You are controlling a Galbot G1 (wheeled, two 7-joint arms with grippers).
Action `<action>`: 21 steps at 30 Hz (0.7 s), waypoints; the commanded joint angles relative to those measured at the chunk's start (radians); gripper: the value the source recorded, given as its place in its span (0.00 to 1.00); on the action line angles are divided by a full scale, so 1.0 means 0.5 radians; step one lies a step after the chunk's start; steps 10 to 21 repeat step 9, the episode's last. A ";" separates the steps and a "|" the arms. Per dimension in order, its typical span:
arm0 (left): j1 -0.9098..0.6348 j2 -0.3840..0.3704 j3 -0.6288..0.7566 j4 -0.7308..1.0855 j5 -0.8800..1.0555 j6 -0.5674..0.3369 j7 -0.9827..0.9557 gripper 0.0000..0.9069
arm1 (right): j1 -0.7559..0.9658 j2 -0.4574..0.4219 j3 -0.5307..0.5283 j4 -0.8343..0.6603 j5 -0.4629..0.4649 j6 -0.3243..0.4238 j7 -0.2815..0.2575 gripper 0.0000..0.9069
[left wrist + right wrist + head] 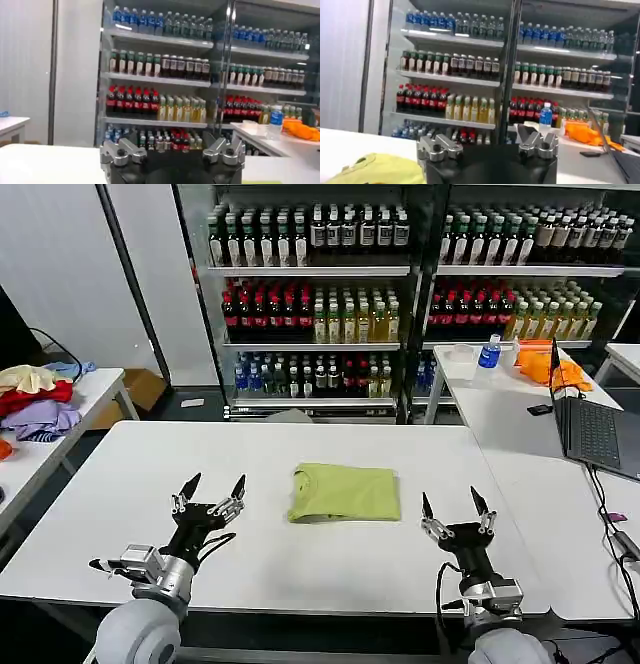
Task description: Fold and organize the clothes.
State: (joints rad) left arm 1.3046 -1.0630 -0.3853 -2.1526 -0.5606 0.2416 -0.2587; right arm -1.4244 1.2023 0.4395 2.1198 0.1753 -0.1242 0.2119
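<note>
My left hand [212, 487] is raised at the near left, its two dark pointed fingers [190, 485] spread wide apart and aimed up and away from me, holding nothing. My right hand [453, 507] mirrors it at the near right, fingers [427, 506] parted just as wide and empty as well. Both wrists rise from my forearms at the near edge, each tilted slightly toward the far side, and the two hands stand well apart from one another

Bright, even light falls from above on the white table [120, 484], with faint shadows. Both wrist views look slightly soft, perhaps motion blur.
</note>
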 commanded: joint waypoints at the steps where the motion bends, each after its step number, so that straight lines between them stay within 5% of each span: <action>1: 0.084 -0.004 -0.032 -0.065 0.006 0.006 0.017 1.00 | -0.055 0.000 0.010 0.059 -0.043 0.008 0.013 1.00; 21: 0.147 -0.002 -0.087 -0.106 0.005 0.008 0.047 1.00 | -0.049 -0.005 0.017 0.089 -0.015 -0.020 0.005 1.00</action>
